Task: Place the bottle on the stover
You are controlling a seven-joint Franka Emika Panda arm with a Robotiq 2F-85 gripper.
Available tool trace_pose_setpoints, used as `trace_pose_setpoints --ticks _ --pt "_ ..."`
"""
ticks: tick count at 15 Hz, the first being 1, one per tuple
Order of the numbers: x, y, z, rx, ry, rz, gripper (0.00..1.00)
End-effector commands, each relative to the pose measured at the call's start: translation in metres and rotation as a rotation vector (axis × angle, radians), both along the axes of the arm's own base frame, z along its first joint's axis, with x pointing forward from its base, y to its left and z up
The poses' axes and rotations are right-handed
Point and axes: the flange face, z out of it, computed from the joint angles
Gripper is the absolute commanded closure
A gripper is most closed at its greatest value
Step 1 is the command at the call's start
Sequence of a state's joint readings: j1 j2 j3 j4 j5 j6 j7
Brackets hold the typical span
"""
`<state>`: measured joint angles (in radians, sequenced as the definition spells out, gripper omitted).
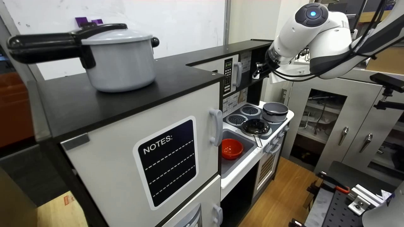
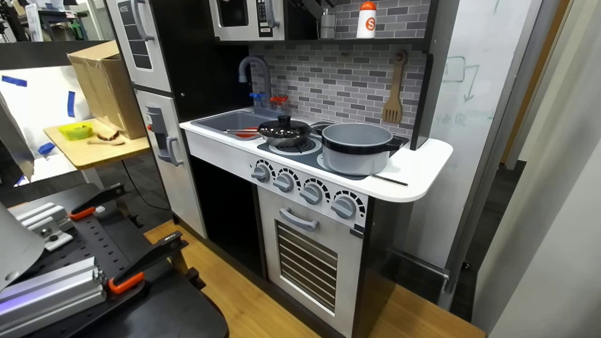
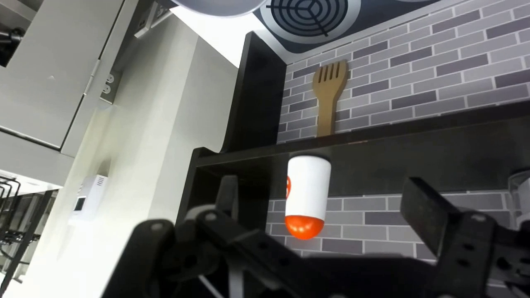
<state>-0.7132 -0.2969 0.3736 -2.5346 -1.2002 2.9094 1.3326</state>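
While wide apart, fingers (image 3: 428, 213) clear of the orange-topped bottle (image 3: 307, 194).

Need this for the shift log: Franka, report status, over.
Gripper open. Bottle ahead, unheld, upright on shelf. Possible obstruction: open pot and lidded pan on stove.

And there's the arm (image 1: 334, 44), held up high and sharply bent, white with dark patches along its length. Look near the top: a round dark cap (image 1: 304, 16), and a blue light (image 1: 313, 13) glowing in its middle! From there the last stretch slants downward through the wrist (image 1: 285, 44), past a silver collar (image 1: 278, 58), and out at the end we have the gripper (image 3: 325, 200), black and spread wide. Its two fingers (image 3: 227, 196) stand side by side and well apart, pads (image 3: 424, 217) turned to face each other across a broad gap.
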Motion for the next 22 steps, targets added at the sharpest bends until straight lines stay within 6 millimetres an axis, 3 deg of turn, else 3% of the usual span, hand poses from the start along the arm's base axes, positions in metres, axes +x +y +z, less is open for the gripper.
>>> trace_pose_setpoints --ticks 1,7,15,22 --pt "0.014 -0.007 -0.004 0.006 -0.017 0.017 0.00" --pt "0.026 -0.022 -0.007 -0.008 -0.034 0.021 0.00" --pt "0.030 -0.023 -0.022 0.005 -0.022 0.025 0.00" --pt "0.036 -0.031 -0.016 -0.021 -0.033 0.027 0.00"
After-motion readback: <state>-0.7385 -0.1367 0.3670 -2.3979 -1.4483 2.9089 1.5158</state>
